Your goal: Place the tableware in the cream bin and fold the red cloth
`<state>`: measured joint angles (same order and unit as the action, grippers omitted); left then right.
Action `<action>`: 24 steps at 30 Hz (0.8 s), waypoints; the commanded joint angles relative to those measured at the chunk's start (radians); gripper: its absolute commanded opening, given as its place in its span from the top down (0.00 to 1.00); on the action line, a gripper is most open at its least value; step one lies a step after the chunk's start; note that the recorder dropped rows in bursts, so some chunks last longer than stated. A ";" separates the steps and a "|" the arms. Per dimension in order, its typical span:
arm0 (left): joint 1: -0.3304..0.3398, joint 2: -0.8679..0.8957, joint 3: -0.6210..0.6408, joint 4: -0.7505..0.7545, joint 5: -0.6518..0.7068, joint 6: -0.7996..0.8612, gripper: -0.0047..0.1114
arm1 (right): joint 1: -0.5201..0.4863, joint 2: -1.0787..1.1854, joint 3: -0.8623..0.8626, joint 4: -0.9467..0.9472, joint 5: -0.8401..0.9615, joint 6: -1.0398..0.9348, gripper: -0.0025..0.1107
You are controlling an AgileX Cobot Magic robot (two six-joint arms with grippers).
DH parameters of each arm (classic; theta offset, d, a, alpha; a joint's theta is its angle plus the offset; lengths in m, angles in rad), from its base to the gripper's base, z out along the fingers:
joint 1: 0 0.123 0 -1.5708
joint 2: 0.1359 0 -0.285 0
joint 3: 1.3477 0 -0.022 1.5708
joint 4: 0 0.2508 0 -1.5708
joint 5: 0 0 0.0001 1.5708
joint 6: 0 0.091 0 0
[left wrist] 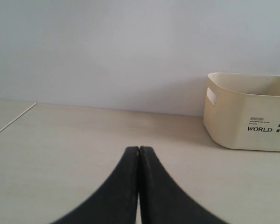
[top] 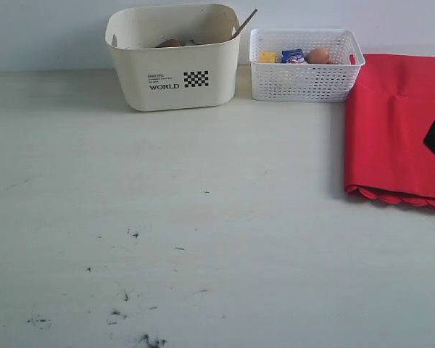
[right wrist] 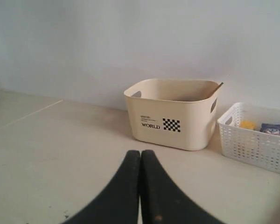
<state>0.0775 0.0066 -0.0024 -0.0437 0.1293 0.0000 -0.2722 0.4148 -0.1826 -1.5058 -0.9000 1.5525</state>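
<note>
Mostly smooth cream bin (top: pixel 141 64), round-cornered, lattice white basket (top: pixel 297 83), scalloped red cloth (top: pixel 391 130)

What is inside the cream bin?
A brown rounded edge and a wooden handle leaning on the rim show inside the cream bin. Its solid wall hides anything lower.

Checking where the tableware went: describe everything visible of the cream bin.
The cream bin stands upright on the pale table near the back wall, a narrow gap from the white lattice basket. It looks like smooth solid plastic, with rounded corners, handle cut-outs at its ends, and black "WORLD" lettering beside a checkered mark in front. A thin wooden handle leans over the rim nearest that basket; something brown shows inside. Nothing else touches it.
</note>
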 commanded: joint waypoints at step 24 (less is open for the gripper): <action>0.001 -0.007 0.002 0.003 -0.003 0.000 0.94 | 0.446 -0.191 0.127 0.891 0.717 -0.825 0.98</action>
<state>0.0775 0.0066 -0.0024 -0.0434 0.1293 0.0000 0.1717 0.2294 -0.0989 -0.9273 -0.2547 1.0754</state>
